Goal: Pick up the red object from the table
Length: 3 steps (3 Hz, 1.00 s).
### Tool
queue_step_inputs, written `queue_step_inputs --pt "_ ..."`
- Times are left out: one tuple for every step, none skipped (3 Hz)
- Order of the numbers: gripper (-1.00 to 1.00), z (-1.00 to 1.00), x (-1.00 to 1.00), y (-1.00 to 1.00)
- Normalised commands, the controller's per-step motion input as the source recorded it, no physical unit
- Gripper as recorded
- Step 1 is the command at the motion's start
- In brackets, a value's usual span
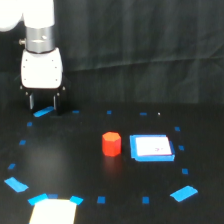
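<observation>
Jaws look parted on my gripper [44,102], two dark fingers with a gap between them and nothing held, though the picture is soft. It hangs low at the exterior view's left, over a blue tape piece [43,112] on the table [75,160]. Moving rightward, the red object [111,144] stands upright near the middle, just beside the white pad [152,148] without touching it. I judge this the approach step: next I must travel right, centre over the block, and descend clear of the pad.
</observation>
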Motion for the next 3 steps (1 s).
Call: queue_step_inputs --pt "1.00 -0.23 0.99 -0.65" --pt "1.00 -0.26 0.78 -0.53" --pt "1.00 -0.17 0.93 -0.84"
